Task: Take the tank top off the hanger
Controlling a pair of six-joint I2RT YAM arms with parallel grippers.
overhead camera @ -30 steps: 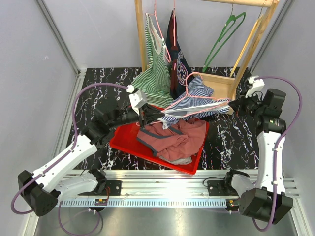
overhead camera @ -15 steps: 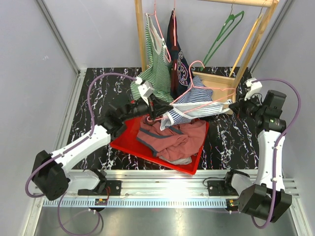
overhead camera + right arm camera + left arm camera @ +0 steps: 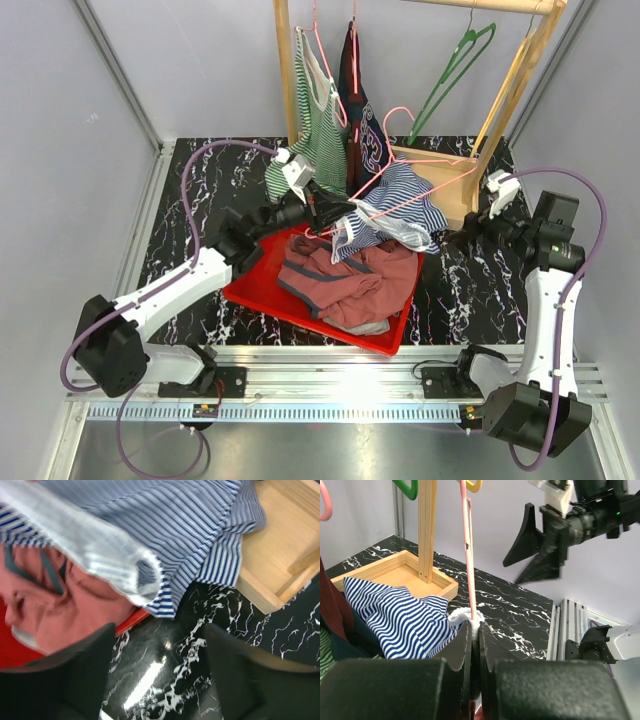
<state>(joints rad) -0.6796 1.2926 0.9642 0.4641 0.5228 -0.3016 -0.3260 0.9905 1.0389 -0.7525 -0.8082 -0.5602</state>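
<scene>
The left gripper is pinched shut on the pink hanger, with white trim bunched at its tips. The striped tank top drapes just beside it, hung over the wire. It looks light, limp and snaggy (thin straps), so I'd take a strap or hem. The right gripper gapes wide and empty, the hem just ahead of its 2 fingers. The top and right wrist views show the cloth sagging over the red tray below.
</scene>
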